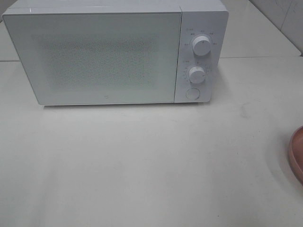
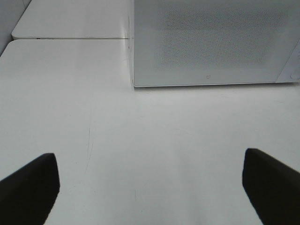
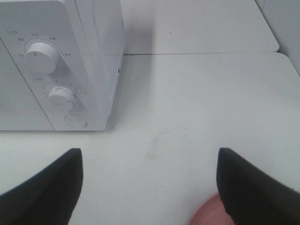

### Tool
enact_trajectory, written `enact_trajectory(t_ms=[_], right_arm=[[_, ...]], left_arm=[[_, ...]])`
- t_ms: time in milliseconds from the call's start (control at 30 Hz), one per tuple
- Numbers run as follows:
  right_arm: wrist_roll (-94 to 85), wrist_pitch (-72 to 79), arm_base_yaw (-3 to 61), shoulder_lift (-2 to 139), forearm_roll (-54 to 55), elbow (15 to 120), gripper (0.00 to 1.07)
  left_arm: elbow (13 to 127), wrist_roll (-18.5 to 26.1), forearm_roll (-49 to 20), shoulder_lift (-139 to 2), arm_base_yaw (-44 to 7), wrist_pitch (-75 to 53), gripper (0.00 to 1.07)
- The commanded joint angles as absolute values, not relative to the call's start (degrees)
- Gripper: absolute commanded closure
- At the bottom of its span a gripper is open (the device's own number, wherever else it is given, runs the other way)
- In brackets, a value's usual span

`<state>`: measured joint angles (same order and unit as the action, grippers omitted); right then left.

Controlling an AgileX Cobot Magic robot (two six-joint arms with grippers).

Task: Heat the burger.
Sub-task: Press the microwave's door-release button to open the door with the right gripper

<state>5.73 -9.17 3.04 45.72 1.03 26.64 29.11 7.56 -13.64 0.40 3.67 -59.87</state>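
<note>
burger unseen; left gripper (image 2: 149,155) and right gripper (image 3: 149,151) both spread, facing closed microwave (image 1: 104,56).

Kitchen appliance on a robot test bench: a staged work cell rather than a home kitchen.

A white microwave (image 1: 94,56) with round dials (image 1: 201,46) and a push button (image 1: 192,93) stands, door closed, on a plain white surface (image 1: 142,165) made of separate tables set edge to edge, their seam (image 1: 260,57) running out beside the oven. The rim of a pink plate (image 1: 297,156) shows at the right edge, and a pale wall (image 1: 286,16) with tile-like joints rises behind. The wrist views are framed by black fingers (image 2: 28,190), the mark of a robot workstation.
</note>
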Motion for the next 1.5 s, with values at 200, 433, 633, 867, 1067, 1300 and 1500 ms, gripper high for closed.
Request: enact_trajectory(t_ms=[200, 433, 633, 867, 1067, 1300, 1500], right_arm=[[4.98, 12.55, 2.92, 51.05, 0.69, 20.05, 0.32], [4.81, 22.40, 2.92, 58.44, 0.52, 18.22, 0.34], [4.81, 34.61, 2.92, 65.60, -0.80, 16.27, 0.35], [0.00, 39.13, 7.56, 71.68, 0.29, 16.27, 0.35], [-6.25, 43.83, 14.27, 77.01, 10.89, 16.27, 0.35], [-8.77, 50.53, 22.69, 81.53, 18.39, 16.27, 0.35], [-12.26, 55.41, 29.51, 85.54, 27.27, 16.27, 0.35]], left_arm=[[28.71, 7.56, -13.52, 1.72, 3.67, -59.42, 0.09], [28.71, 7.56, -13.52, 1.72, 3.67, -59.42, 0.09], [28.71, 7.56, -13.52, 1.38, 3.67, -59.42, 0.09], [28.71, 7.56, -13.52, 1.38, 3.67, -59.42, 0.09], [28.71, 7.56, -13.52, 1.38, 3.67, -59.42, 0.09], [28.71, 7.56, -13.52, 1.38, 3.67, -59.42, 0.09], [28.71, 7.56, -13.52, 1.38, 3.67, -59.42, 0.09]])
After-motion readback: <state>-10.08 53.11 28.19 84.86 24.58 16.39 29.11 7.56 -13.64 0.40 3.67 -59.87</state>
